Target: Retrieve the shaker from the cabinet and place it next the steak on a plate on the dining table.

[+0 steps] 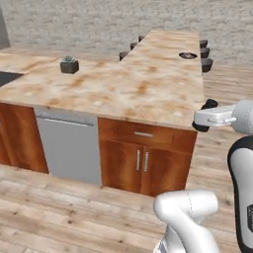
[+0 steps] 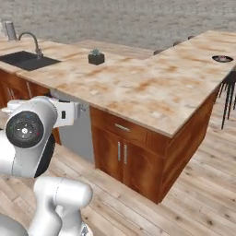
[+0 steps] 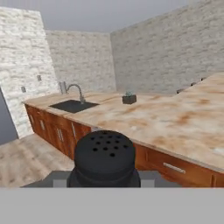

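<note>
1. The shaker is black, with a rounded top full of small holes, and it sits very close to the hand camera, at the bottom middle of the hand view.
2. The jaws are clamped on the shaker; the gripper shows in the left base view as a white part at the end of the wrist, holding the dark shaker, off the right edge of the desk and in the air above the wooden floor.
3. The desk is a wide marble-look top in beige and tan, and it bends into a long arm that runs away from the robot.
4. On this far arm lies the plate, dark with a light centre; something small and reddish is on it, too small to name with certainty.
5. Dark stools stand along the far arm, on both of its sides.
6. A small potted plant in a dark pot stands on the desk, well apart from the plate.
7. A black sink with a curved silver tap is set in the desk at the left.
8. Under the desk there are reddish-brown low cabinets and a grey dishwasher front.
</note>
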Tool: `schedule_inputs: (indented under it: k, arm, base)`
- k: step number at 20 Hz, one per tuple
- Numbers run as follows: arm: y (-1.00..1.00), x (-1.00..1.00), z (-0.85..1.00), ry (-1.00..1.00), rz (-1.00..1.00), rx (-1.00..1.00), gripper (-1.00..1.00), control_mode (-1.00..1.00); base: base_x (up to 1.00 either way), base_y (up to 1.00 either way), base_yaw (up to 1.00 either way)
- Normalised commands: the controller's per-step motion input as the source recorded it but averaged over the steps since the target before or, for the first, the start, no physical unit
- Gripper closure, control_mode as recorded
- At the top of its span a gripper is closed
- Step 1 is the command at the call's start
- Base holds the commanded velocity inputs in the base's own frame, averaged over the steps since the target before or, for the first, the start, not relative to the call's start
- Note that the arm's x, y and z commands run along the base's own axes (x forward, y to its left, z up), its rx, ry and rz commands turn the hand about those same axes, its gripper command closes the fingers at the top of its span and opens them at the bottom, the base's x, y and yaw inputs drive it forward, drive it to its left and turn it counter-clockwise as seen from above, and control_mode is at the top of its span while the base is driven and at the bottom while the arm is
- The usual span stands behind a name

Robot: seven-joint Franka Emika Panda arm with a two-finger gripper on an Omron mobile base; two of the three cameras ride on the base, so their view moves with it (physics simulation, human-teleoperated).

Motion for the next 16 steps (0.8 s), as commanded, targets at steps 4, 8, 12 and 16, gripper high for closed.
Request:
schedule_inputs:
  k: [4,8,12,16]
  arm:
    - [0.00,0.00,0.00,0.00,0.00,0.00,1.00,1.00]
    - [0.00,0.00,0.00,0.00,0.00,0.00,1.00,1.00]
    - [0.00,0.00,0.00,0.00,0.00,0.00,1.00,1.00]
    - [0.00,0.00,0.00,0.00,0.00,0.00,1.00,1.00]
  base:
    - [-0.05,-1.00,-0.48]
    - [0.00,-1.00,-0.48]
    - [0.53,-0.96,-0.21]
    - [1.00,-0.99,0.17]
